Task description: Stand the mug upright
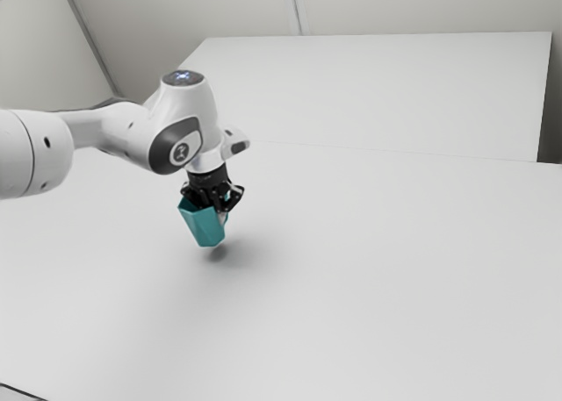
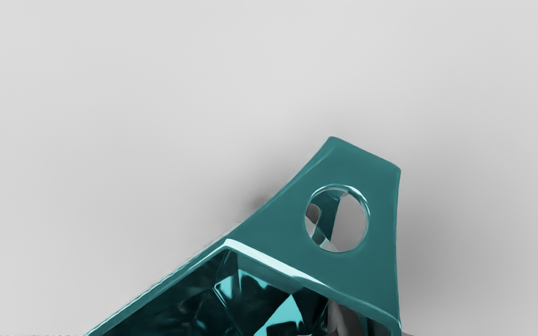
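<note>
The mug [image 1: 206,225], teal and angular, hangs tilted beneath the black gripper [image 1: 212,196] in the exterior view, its mouth upward and leaning toward the exterior view's left, its narrower base just above the worktop [image 1: 351,287]. A small dark shadow [image 1: 215,254] lies just under the base, and a softer shade spreads from it toward the exterior view's right. The mug's place is over the exterior view's left part of the worktop, between the faint line that crosses behind it and the short stretch of worktop edge at the exterior view's lower left corner. The white arm [image 1: 132,138] enters from the exterior view's left, its hand pointing down over the mug's mouth. Beyond the faint line lies a second pale surface [image 1: 378,85], with light walls [image 1: 404,6] behind.

In the wrist view, the camera looks down past the mug's rim into its dark, glossy, faceted interior. The handle, a broad teal piece pierced by a round hole, juts from the body away from the gripper; through the hole show a strip of teal and patches of grey. A grey finger [image 2: 345,322] reaches inside the mouth, and a sliver of grey shows just outside the wall close by. The gripper appears closed on that wall, one finger within the mug and the other outside, bearing the mug clear of the worktop. Soft shadows fall on the pale worktop on both sides of the handle.
</note>
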